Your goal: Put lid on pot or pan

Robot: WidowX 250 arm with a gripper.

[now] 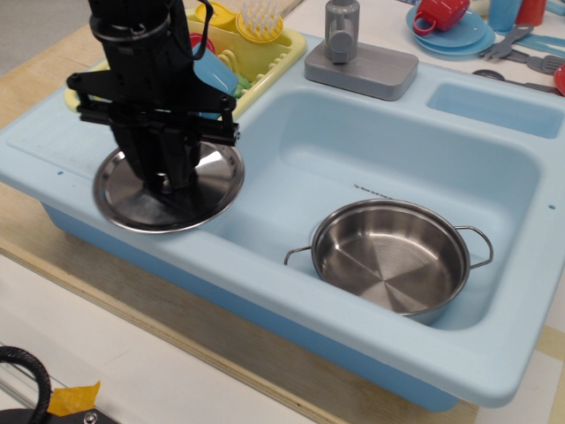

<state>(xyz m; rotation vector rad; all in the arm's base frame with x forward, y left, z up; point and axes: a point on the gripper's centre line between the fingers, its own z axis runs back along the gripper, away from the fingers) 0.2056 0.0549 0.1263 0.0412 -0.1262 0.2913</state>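
Observation:
The lid (218, 173) is a round shiny steel disc lying flat on the left ledge of the light blue toy sink (291, 309). My black gripper (165, 181) stands straight down over its middle, fingers drawn together on the central knob, which they mostly hide. The pan (388, 261) is a shallow steel pan with two wire loop handles. It sits empty and upright in the sink basin, to the right of and below the lid, well apart from my gripper.
A yellow dish rack (269, 49) with utensils stands behind the lid. A grey faucet block (357, 62) sits at the back of the basin. A blue plate with a red cup (450, 26) and cutlery lie at the far right.

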